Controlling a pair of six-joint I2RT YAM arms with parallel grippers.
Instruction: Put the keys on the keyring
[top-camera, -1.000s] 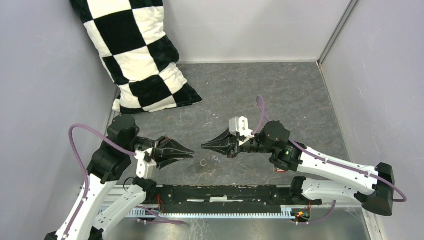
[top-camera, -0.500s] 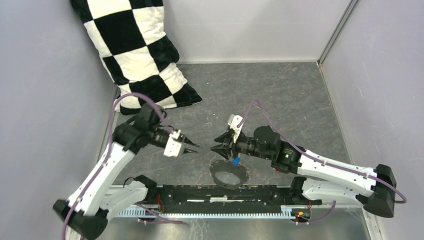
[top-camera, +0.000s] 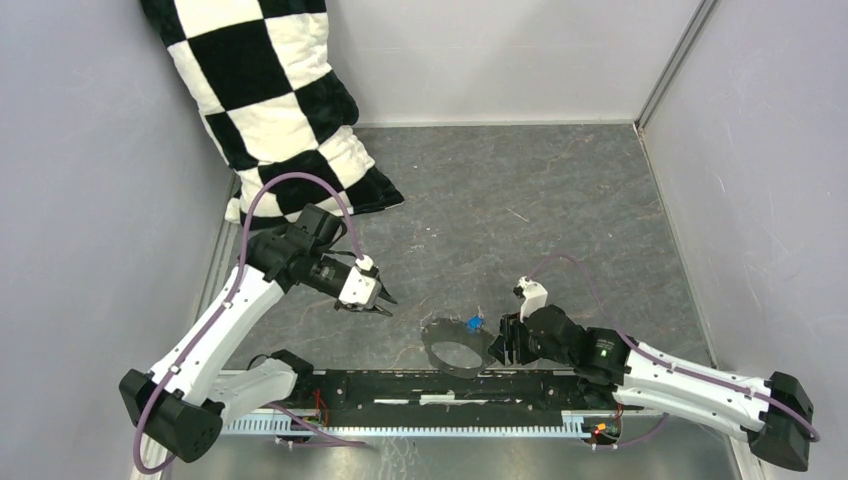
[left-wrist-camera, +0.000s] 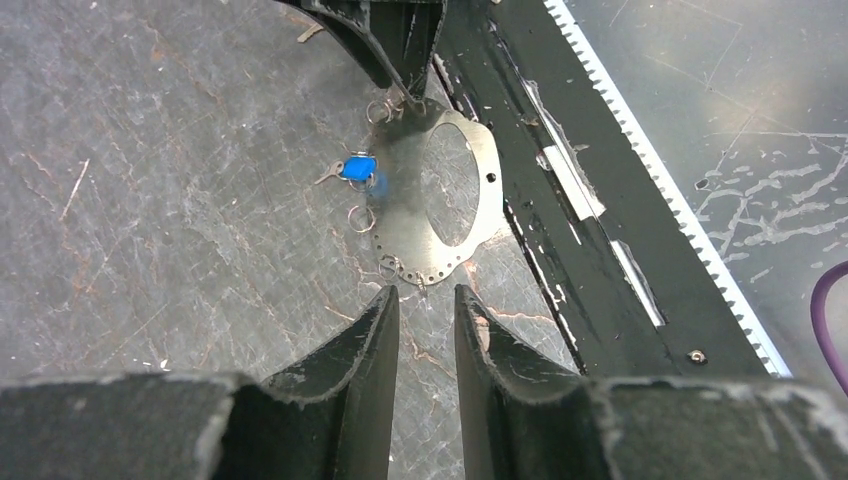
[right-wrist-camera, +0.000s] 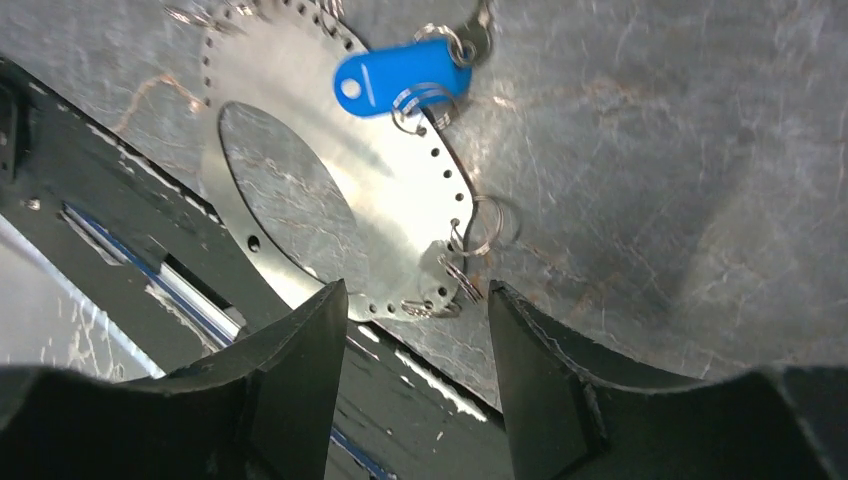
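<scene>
My right hand (top-camera: 497, 345) is open and empty, low beside the keyring (top-camera: 434, 338), probably lined up to pinch its rim. Left hand (top-camera: 378, 300) is slightly open, empty, aimed at it. Keyring lies flat on the surface (top-camera: 560, 200), by the rail (top-camera: 400, 385). Blue key (top-camera: 473, 322) at its far edge. Red key unseen.

Keyring (right-wrist-camera: 400, 200): upper rim cut off by the right wrist view's top edge; blue key (right-wrist-camera: 400, 72) at that rim, blade cropped and blurred.
</scene>
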